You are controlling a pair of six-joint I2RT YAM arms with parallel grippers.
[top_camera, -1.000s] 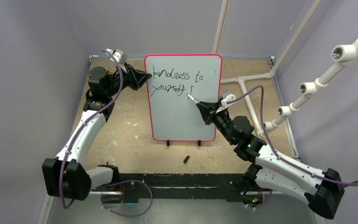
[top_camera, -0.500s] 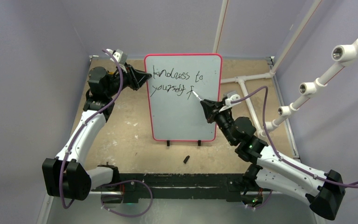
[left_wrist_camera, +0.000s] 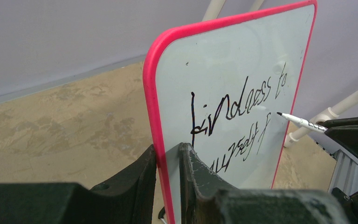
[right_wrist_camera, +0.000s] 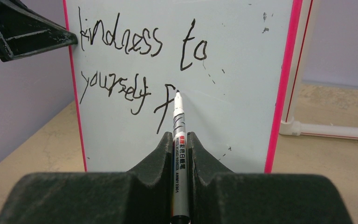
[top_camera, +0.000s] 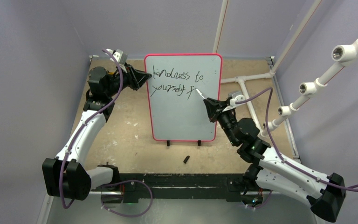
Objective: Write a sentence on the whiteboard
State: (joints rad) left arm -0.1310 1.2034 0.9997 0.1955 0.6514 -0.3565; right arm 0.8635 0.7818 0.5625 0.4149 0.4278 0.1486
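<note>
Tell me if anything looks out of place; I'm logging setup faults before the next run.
A small black object, possibly a marker cap, lies loose on the table in front of the whiteboard. Stray black flecks dot the board right of the sentence. Nothing else stands out.

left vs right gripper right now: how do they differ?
The left gripper pinches the whiteboard by its left rim; the right gripper pinches a marker. The left sits edge-on beside the first line of the sentence; the right faces the board's front, marker tip by the "f" on line two. Both are shut and black-fingered.
</note>
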